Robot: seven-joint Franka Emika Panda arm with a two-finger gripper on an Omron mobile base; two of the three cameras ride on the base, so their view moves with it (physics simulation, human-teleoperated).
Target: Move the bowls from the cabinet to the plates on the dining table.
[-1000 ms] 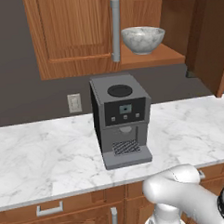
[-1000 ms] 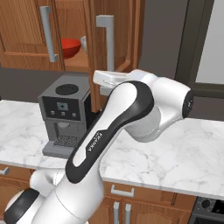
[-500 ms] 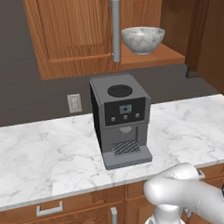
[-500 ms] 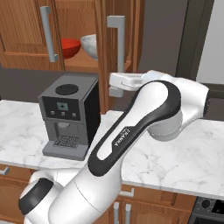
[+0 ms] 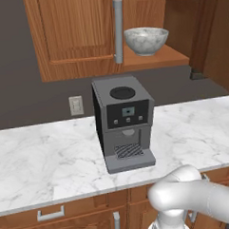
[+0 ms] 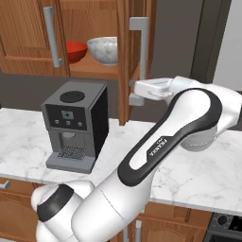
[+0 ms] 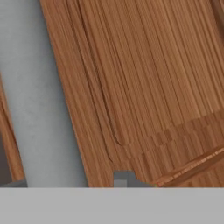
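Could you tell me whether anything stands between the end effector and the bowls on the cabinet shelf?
Yes. The opened cabinet door stands edge-on between the end effector, beside its lower edge, and the marbled bowl and red bowl on the shelf behind.

Two bowls, one red (image 6: 74,50) and one marbled (image 6: 105,49); one coffee machine (image 5: 123,122).

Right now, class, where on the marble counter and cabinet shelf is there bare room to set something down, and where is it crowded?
The marble counter is bare to the left of the coffee machine, and again to its right, up to the wall. The cabinet shelf is crowded: the red bowl and the marbled bowl sit side by side, and the open door with the gripper near it narrows the way in.
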